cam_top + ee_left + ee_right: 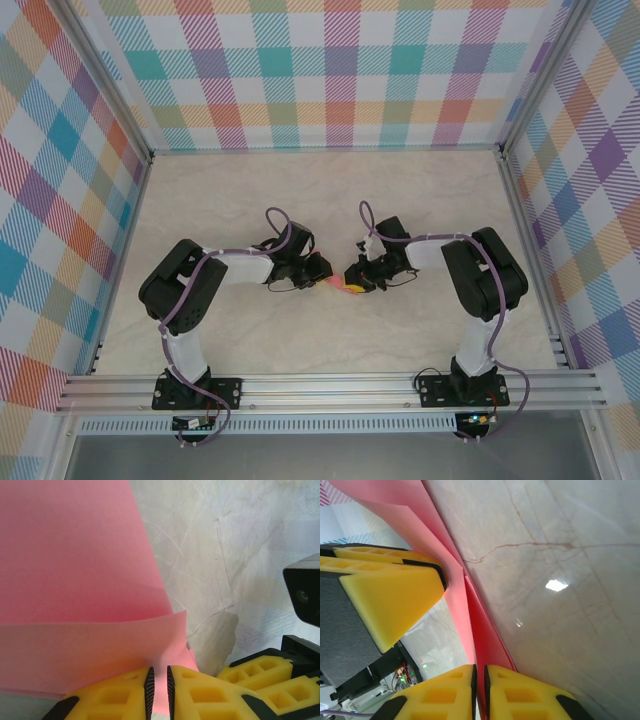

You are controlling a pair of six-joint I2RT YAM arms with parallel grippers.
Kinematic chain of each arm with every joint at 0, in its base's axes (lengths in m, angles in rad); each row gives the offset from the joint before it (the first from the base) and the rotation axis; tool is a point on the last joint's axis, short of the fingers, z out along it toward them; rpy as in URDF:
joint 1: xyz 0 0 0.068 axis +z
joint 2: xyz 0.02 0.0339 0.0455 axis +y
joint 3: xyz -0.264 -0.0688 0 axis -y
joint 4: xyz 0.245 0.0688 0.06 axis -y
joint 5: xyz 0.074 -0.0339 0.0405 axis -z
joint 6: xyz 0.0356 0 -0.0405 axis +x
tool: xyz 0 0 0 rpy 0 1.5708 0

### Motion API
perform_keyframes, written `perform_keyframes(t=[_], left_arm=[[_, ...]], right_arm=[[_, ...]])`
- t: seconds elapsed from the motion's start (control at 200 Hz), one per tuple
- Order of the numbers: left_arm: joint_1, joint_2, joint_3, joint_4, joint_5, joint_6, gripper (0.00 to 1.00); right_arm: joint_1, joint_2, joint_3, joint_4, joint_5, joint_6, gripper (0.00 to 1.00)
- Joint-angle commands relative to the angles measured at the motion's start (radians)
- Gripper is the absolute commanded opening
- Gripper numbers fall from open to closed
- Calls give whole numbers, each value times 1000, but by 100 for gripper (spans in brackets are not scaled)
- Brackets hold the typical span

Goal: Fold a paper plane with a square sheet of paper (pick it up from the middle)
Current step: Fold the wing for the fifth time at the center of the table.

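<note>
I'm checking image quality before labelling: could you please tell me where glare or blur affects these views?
Right wrist: a bright glare spot on the pale marble-patterned tabletop; left wrist: the thin salmon-pink paper sheet looks soft, out of focus; top external: evenly lit.

Marbled tabletop [330, 190]; plaid walls [330, 70]; aluminium rail [330, 385] near edge.

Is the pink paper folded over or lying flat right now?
Folded over: the square sheet of paper doubles back on itself, with both the left gripper and the right gripper slightly open at the paper.
</note>
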Motion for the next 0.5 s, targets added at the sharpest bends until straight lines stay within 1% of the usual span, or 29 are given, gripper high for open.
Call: perform_keyframes(t=[0.0,0.08,0.175,0.275,0.4,0.495], left_arm=[[-2,54,-8,-100,-94,1,19],[-3,56,-5,-102,-91,3,19],[-3,59,-3,-105,-89,7,19],[-3,64,4,-112,-85,11,18],[-3,64,7,-120,-88,14,18],[-1,67,11,-126,-89,14,18]], right_arm=[[-9,-10,-17,-49,17,-39,10],[-16,6,-15,-41,12,-42,6],[-27,21,-12,-31,-1,-44,5],[-32,13,-7,-41,-7,-50,10],[-32,-47,-15,-83,11,-77,18],[-32,-70,-25,-111,22,-97,20]])
